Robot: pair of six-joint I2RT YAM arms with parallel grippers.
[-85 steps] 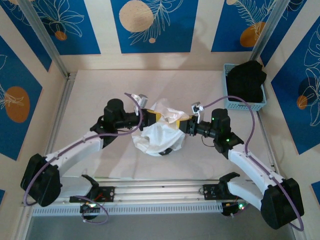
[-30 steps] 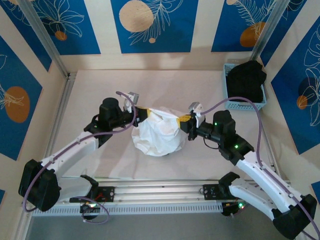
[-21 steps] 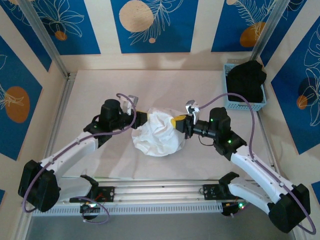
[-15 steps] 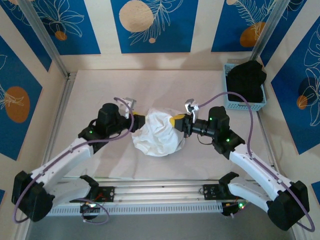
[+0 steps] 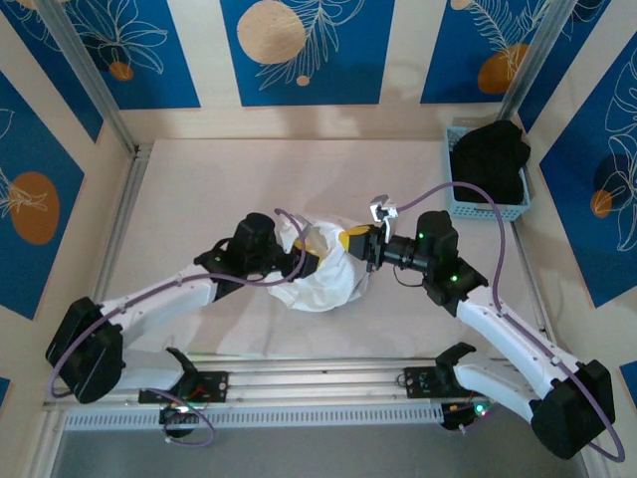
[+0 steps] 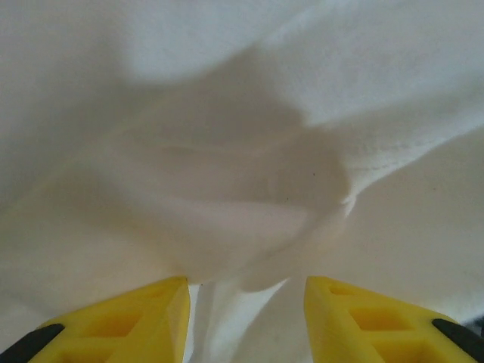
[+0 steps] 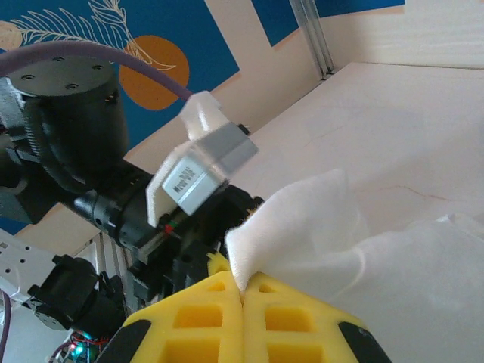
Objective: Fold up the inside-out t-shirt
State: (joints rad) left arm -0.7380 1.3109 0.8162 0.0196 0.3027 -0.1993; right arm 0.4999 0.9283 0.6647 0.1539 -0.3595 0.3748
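I am looking at the pale, smooth tabletop (image 5: 199, 189). The inside-out t-shirt (image 5: 328, 279) is lying on it at the centre of the top view, bunched into a soft, wrinkled white heap. At the upper right, a blue slatted basket (image 5: 483, 209) is holding a black garment (image 5: 490, 159). My right hand (image 7: 242, 291) is pinching a thin corner of the t-shirt, its yellow fingers (image 7: 204, 318) pressed together. My left hand (image 6: 246, 318) is standing spread, with a fold of cloth drooping between its tips. The cloth is hiding everything beyond it.
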